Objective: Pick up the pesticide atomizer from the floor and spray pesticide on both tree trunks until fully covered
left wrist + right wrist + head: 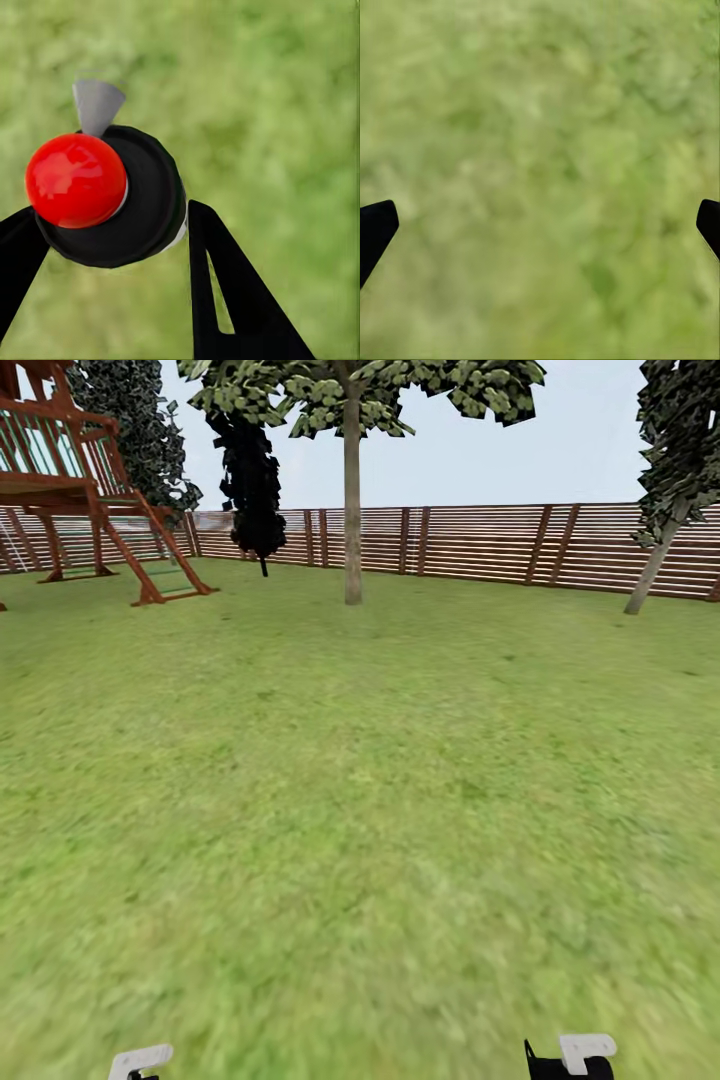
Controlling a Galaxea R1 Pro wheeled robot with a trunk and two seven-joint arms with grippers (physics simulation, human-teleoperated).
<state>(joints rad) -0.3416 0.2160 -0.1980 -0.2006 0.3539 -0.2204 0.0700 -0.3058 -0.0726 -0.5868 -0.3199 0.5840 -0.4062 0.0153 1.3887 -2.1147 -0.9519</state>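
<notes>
In the left wrist view the pesticide atomizer (76,180) shows end-on: a glossy red cap on a black round body with a grey nozzle. My left gripper (112,214) is shut on it, one black finger (225,292) on each side, above blurred grass. My right gripper (541,225) is open with nothing between its fingers, only lawn beyond. In the head view one tree stands straight ahead by the fence, its trunk (352,510) pale and upright. A second tree with a leaning trunk (652,572) is at the far right. No white specks show on either trunk.
The grass floor (360,810) stretches from me to the brown slatted fence (480,545). A red-brown wooden play frame (90,490) stands at the far left. A narrow blackish tree (250,480) rises left of the middle trunk.
</notes>
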